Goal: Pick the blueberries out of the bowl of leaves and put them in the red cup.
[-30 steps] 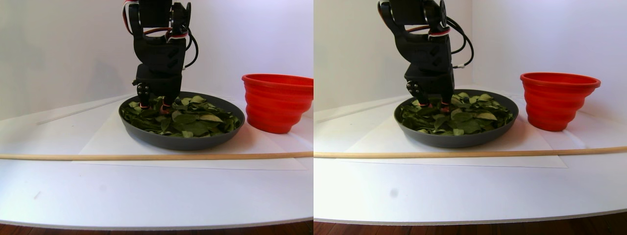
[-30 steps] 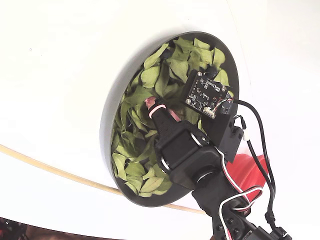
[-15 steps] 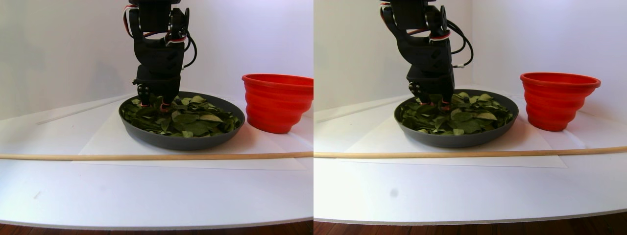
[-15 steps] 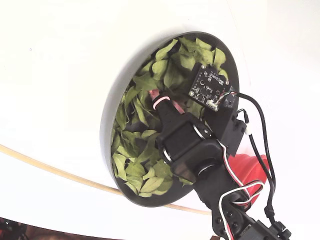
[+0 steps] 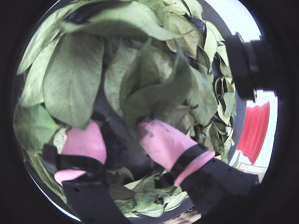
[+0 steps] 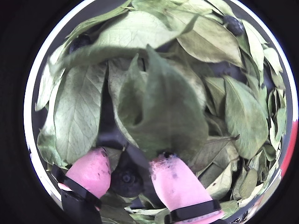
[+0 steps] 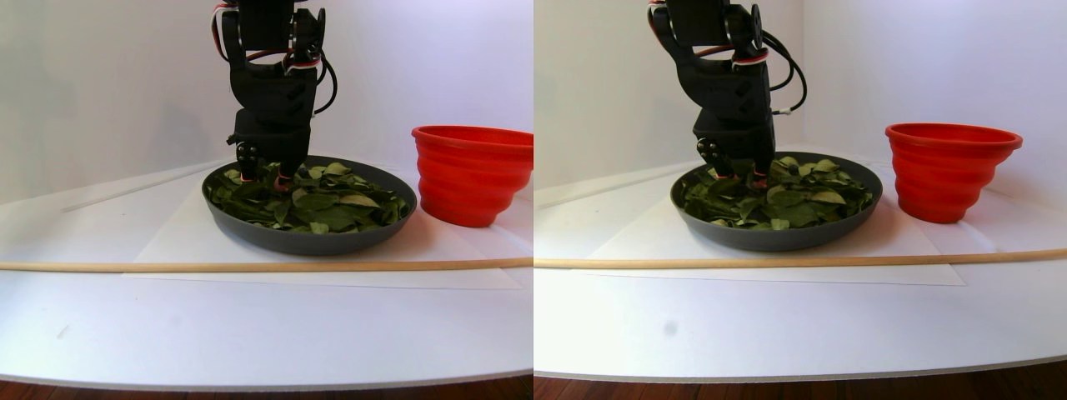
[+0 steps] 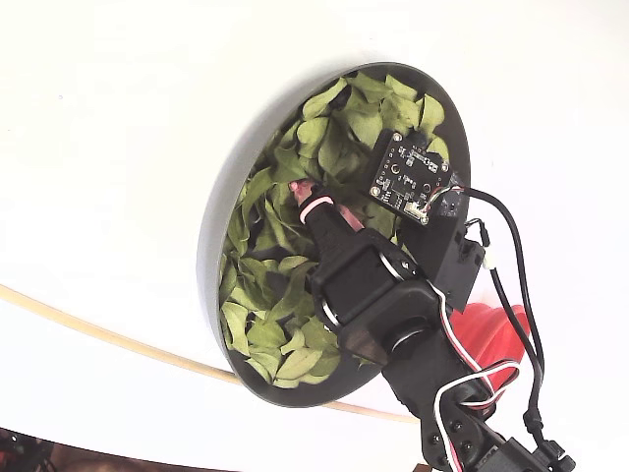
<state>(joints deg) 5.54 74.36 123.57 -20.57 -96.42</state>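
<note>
1. Foreground, lower centre of a wrist view: the gripper [image 6: 127, 173] points down into the leaves [image 6: 163, 107]. Its two pink fingertips [image 6: 174, 183] are spread, with a dark blueberry [image 6: 125, 179] in the gap between them; whether either pad touches it cannot be told. The stance suggests the fingers were set astride the berry ready to close.
2. Just beyond, a large curled leaf [image 6: 154, 105] stands over the berry, and the right fingertip presses against its base, probably nudging it aside.
3. Farther, upper right of the same view: a second blueberry [image 6: 232, 24] lies exposed near the rim of the bowl [image 6: 35, 88].
4. Farthest, right of the fixed side view: the red cup [image 7: 471, 173] stands just beside the bowl but apart from it, which keeps the carry short.
5. Compared with a second earlier, the gripper sits slightly farther toward the upper part of the bowl in the fixed overhead view, with more leaves around its tip; bowl and cup are unmoved.
</note>
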